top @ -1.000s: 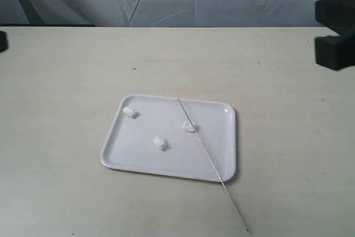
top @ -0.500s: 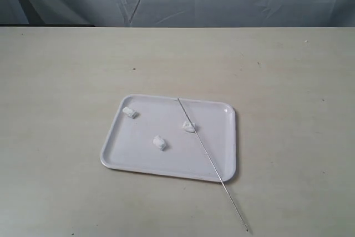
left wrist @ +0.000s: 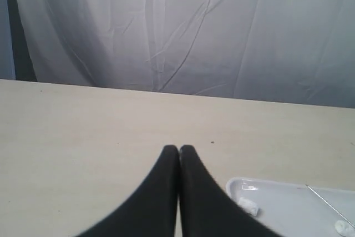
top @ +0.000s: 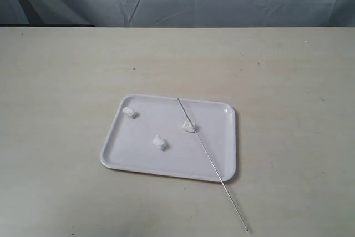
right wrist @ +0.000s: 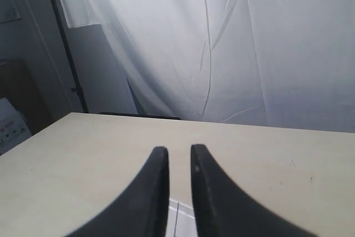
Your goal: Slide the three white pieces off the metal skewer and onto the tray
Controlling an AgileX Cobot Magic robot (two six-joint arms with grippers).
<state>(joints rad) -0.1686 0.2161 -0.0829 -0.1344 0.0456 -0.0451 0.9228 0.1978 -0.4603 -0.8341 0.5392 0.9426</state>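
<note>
On the pale beige table (top: 288, 109) you have the flat rectangular white plastic tray (top: 138, 156) with rounded corners and a low raised rim, and everything here is placed against that tray. All three small white chunky pieces lie inside it, well apart from one another. The first piece (top: 130, 112) sits by the tray's far left corner. The second piece (top: 159, 143) is on the tray floor near its middle, a little toward the near rim. The third piece (top: 188, 126) is right of the middle, touching or just beside the rod; you cannot tell from here whether the rod passes through it. The long, thin, straight silver-grey metal skewer (top: 212, 164) lies slantwise over the tray's right half. One end rests at the far rim, the shaft crosses the near rim close to the near right corner, and the other end lies out on the table beyond that corner. Your left gripper (left wrist: 178, 149) has its black fingers pressed together tip to tip with nothing between them, and a corner of the tray (left wrist: 288, 192) shows past them. Your right gripper (right wrist: 178, 151) has its black fingers a narrow gap apart with nothing in that gap, so it holds nothing. A white draped curtain (right wrist: 249, 54) hangs behind the table.
</note>
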